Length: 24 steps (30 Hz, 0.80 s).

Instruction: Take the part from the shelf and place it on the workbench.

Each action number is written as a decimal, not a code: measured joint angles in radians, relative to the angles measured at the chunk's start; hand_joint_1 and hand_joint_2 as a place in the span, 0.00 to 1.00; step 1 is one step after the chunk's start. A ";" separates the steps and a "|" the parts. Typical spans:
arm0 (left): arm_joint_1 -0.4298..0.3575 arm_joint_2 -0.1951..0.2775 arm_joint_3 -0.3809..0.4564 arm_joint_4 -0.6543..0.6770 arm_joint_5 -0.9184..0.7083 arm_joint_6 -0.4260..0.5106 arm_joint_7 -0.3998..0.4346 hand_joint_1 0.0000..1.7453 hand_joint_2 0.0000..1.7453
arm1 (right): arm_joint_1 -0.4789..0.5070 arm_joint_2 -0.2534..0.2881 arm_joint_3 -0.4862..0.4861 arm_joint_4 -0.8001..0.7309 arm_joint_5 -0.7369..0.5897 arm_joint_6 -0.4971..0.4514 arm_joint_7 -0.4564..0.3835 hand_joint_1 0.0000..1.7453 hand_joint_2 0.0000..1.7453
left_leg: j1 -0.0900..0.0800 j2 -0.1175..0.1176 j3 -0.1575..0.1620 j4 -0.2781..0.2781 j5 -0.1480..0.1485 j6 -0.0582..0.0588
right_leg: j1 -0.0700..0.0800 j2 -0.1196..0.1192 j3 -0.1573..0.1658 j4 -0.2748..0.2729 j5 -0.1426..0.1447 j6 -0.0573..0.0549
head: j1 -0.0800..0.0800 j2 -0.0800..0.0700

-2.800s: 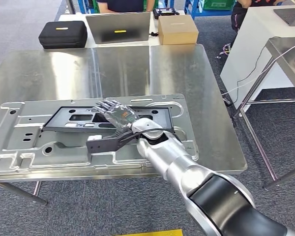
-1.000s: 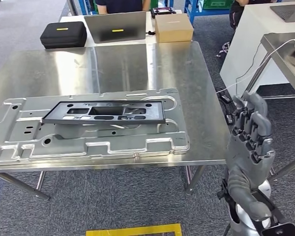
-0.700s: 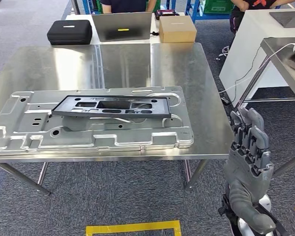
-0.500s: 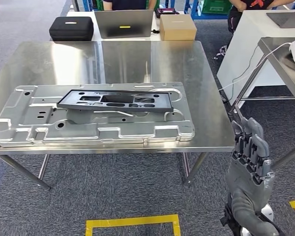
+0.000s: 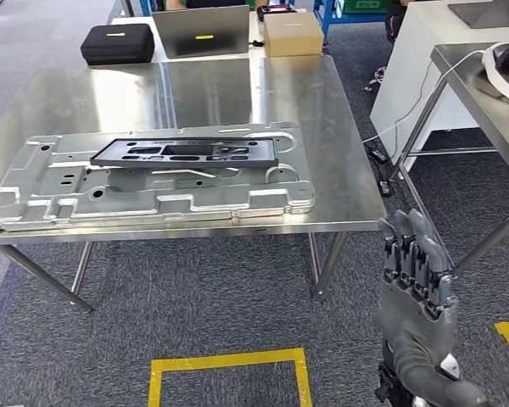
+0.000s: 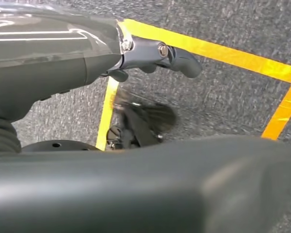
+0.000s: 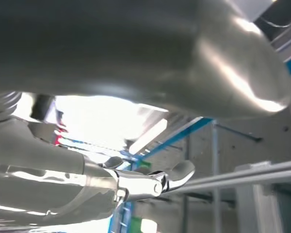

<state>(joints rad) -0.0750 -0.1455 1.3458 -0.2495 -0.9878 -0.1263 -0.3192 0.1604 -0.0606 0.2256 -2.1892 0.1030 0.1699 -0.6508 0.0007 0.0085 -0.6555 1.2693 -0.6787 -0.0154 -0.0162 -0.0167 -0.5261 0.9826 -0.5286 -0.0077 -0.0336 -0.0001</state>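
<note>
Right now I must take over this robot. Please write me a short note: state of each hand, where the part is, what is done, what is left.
Right hand: raised beside the table's near right corner, off the table, holding nothing, fingers together and pointing up.
Left hand: hanging over the carpet and yellow floor tape; whether it is open cannot be told, and nothing shows in it.
Part: the black frame lies flat on the large grey stamped panel on the steel workbench, touched by neither hand.
Done: the part is placed and released.
Left: nothing for this part, as far as can be seen.
</note>
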 joint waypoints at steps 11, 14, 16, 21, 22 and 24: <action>-0.003 -0.003 0.017 0.000 0.001 0.004 0.009 0.00 0.00 | 0.125 0.050 -0.074 0.309 0.033 0.066 0.002 0.00 0.00 | 0.000 -0.003 0.221 -0.311 0.097 0.051 | 0.003 0.002 -0.105 0.050 0.034 0.047 | 0.002 0.000; 0.000 -0.003 0.019 -0.001 -0.007 0.006 0.006 0.00 0.00 | 0.129 0.055 -0.112 0.504 0.073 0.072 0.002 0.00 0.00 | -0.003 0.004 0.174 -0.310 0.136 0.069 | 0.002 0.006 -0.134 0.202 -0.110 0.052 | 0.002 0.000; 0.000 -0.003 0.019 -0.001 -0.013 0.003 0.004 0.00 0.00 | 0.124 0.061 -0.145 0.647 0.106 0.084 0.001 0.00 0.00 | -0.009 0.005 0.140 -0.304 0.159 0.072 | 0.002 0.006 -0.132 0.296 -0.130 0.053 | 0.002 0.000; -0.004 -0.002 0.019 -0.001 -0.022 0.002 -0.004 0.00 0.00 | 0.070 0.068 -0.186 1.005 0.146 0.020 0.000 0.00 0.00 | -0.020 0.007 0.069 -0.269 0.196 0.066 | 0.010 0.007 0.083 0.060 -0.053 0.031 | 0.002 0.000; -0.005 -0.002 0.019 -0.001 -0.023 0.001 -0.004 0.00 0.00 | 0.059 0.067 -0.184 1.073 0.138 -0.004 0.000 0.00 0.00 | -0.021 0.007 0.061 -0.264 0.204 0.062 | 0.013 0.006 0.117 0.006 -0.063 0.027 | 0.002 0.000; -0.003 -0.002 0.019 -0.001 -0.023 -0.001 -0.006 0.00 0.00 | 0.035 0.066 -0.175 1.224 0.107 -0.047 0.000 0.00 0.00 | -0.021 0.006 0.048 -0.259 0.221 0.053 | 0.015 0.005 0.128 -0.033 -0.069 0.021 | 0.002 0.000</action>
<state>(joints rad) -0.0783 -0.1471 1.3649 -0.2505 -1.0113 -0.1270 -0.3254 0.1955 0.0058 0.0510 -0.9654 0.2097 0.1226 -0.6508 -0.0208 0.0147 -0.6073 1.0102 -0.4581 0.0373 -0.0017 -0.0120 -0.3983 0.9498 -0.5976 0.0129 -0.0318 0.0000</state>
